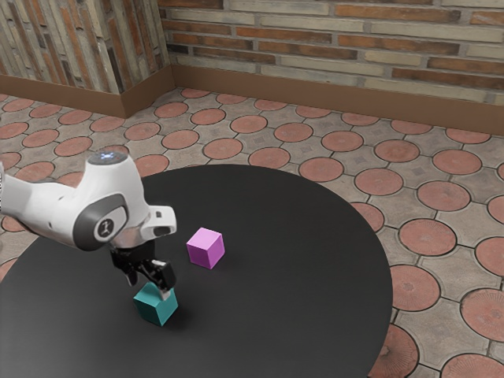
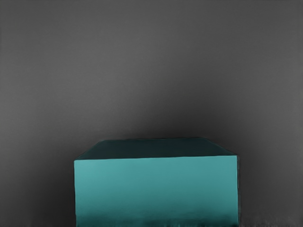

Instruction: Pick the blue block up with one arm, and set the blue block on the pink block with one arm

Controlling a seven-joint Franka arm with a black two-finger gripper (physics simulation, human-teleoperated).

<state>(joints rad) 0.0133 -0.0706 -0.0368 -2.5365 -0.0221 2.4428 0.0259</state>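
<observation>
The blue block (image 1: 154,306), teal in colour, rests on the round black table (image 1: 299,268) near its front on the exterior view's left. My gripper (image 1: 157,285) hangs just above it, open, with its black fingertips (image 1: 168,282) not yet down on either side of the block. In the wrist view the blue block (image 2: 156,189) sits just under my hand. The pink block (image 1: 205,247) stands on the table a short way behind the blue block and toward the exterior view's right, apart from it and from the gripper.
The white arm (image 1: 87,209) comes in from the exterior view's left above the table's edge. A tiled floor and brick walls surround the table. Bare tabletop stretches toward the exterior view's right of both blocks.
</observation>
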